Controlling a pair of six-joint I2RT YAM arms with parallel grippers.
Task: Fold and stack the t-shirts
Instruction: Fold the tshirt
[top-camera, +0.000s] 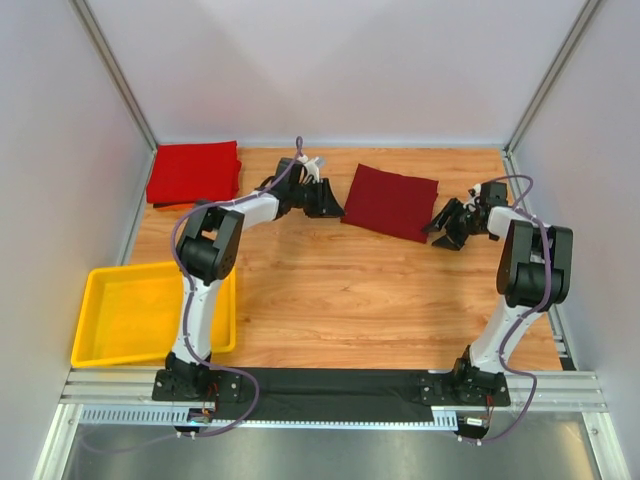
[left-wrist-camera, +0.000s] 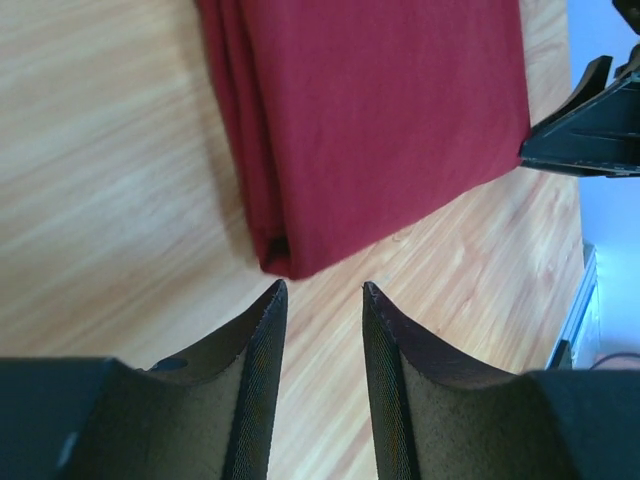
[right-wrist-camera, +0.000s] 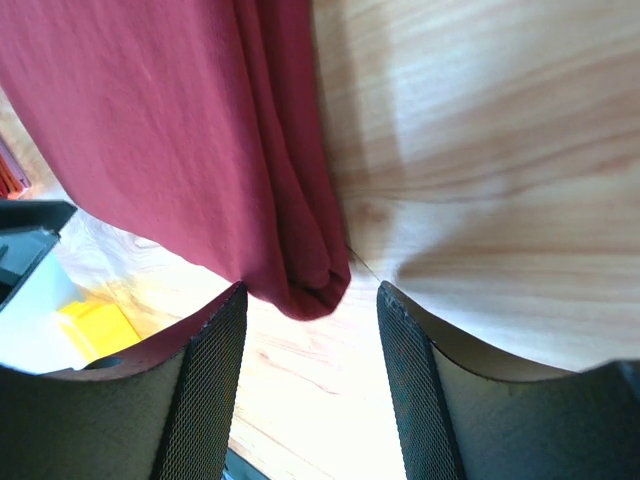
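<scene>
A dark maroon t-shirt (top-camera: 391, 201) lies folded flat at the back middle of the wooden table. A brighter red t-shirt (top-camera: 193, 171) lies folded in the back left corner. My left gripper (top-camera: 330, 210) sits just left of the maroon shirt, open, with bare wood between its fingers and the shirt's corner (left-wrist-camera: 285, 262) just past the tips. My right gripper (top-camera: 440, 228) sits at the shirt's right edge, open, the folded corner (right-wrist-camera: 315, 290) just beyond its tips and not pinched. In the left wrist view the right gripper's black fingers (left-wrist-camera: 585, 135) show at the shirt's far edge.
A yellow plastic tray (top-camera: 105, 345) stands at the near left, partly over the table edge. White walls with metal posts enclose the table on three sides. A black strip (top-camera: 330, 390) runs between the arm bases along the near edge.
</scene>
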